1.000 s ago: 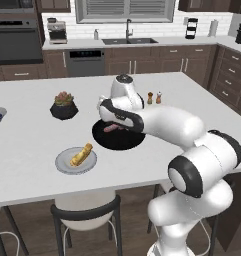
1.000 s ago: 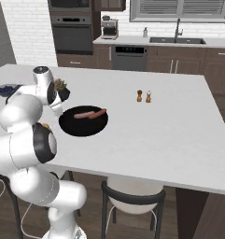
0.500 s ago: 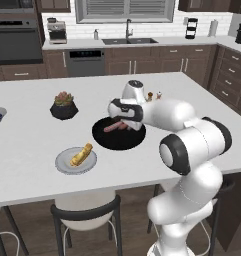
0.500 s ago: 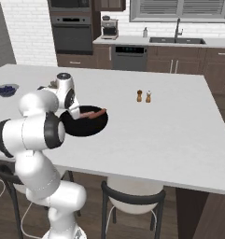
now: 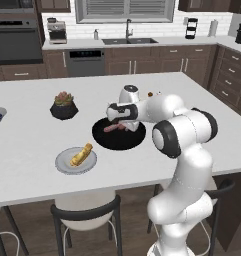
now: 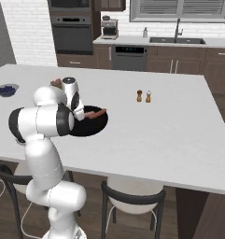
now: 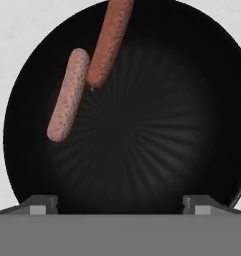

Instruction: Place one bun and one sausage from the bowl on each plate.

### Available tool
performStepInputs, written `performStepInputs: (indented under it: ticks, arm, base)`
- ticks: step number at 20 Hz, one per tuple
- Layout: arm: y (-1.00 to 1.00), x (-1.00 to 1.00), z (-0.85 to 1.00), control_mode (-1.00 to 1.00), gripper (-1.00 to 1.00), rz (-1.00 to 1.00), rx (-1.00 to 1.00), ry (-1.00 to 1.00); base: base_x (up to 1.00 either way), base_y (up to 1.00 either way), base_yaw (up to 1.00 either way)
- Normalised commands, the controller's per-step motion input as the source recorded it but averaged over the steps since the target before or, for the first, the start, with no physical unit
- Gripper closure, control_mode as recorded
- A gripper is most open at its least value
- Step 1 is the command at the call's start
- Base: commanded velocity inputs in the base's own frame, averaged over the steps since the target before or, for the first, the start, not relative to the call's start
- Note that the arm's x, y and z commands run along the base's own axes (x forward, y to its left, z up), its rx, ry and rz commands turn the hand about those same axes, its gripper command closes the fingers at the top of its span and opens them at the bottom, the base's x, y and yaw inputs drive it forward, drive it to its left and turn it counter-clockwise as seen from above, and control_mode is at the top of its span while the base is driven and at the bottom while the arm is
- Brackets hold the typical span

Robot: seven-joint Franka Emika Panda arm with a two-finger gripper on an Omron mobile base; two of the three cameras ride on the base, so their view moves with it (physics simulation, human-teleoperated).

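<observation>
— Over the middle of the wide, shallow, glossy black bowl (image 7: 192,80): dark two-finger claw (image 7: 121,202), spread wide, gripping nothing.
— Step in hand?
— Looks like reaching for a sausage; no grasp yet.
— Where, from the claw?
— Ahead and off to the left in the hand view: a paler pinkish-brown cylindrical sausage (image 7: 68,95), lying lengthwise up the bowl's slope. Just beyond, touching or nearly touching its far end, a darker reddish-brown sausage (image 7: 109,42) running toward the rim. Neither between the tips.
— Next move?
— Probably calls for sliding toward the paler one, turning to straddle it across its width, lowering, closing. Some risk of nudging the neighbour.
— And further out?
— On the white counter (image 5: 32,135), near the bowl on the robot's side, a flat pale grey round plate (image 5: 62,164) carrying a golden-yellow elongated bun (image 5: 81,155). Lacks a sausage; likely destination.
</observation>
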Motion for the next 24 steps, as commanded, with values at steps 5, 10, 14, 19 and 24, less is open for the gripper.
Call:
performStepInputs:
  ticks: [5, 10, 14, 19, 24]
  arm:
    - [0.00, 0.34, -0.25, -1.00, -1.00, -0.06, -0.01, 0.00]
    - [0.03, 0.38, -0.14, -1.00, -1.00, -0.04, 0.00, 0.02]
    - [0.00, 0.18, -0.22, -1.00, -1.00, 0.00, 0.00, 0.02]
    - [0.00, 0.14, -0.27, -1.00, -1.00, 0.00, 0.00, 0.01]
    - [0.03, 0.21, -0.24, -1.00, -1.00, 0.00, 0.00, 0.00]
  base:
    - [0.00, 0.00, 0.00]
    - [0.00, 0.00, 0.00]
    - [0.00, 0.00, 0.00]
    - [0.00, 0.00, 0.00]
    - [0.00, 0.00, 0.00]
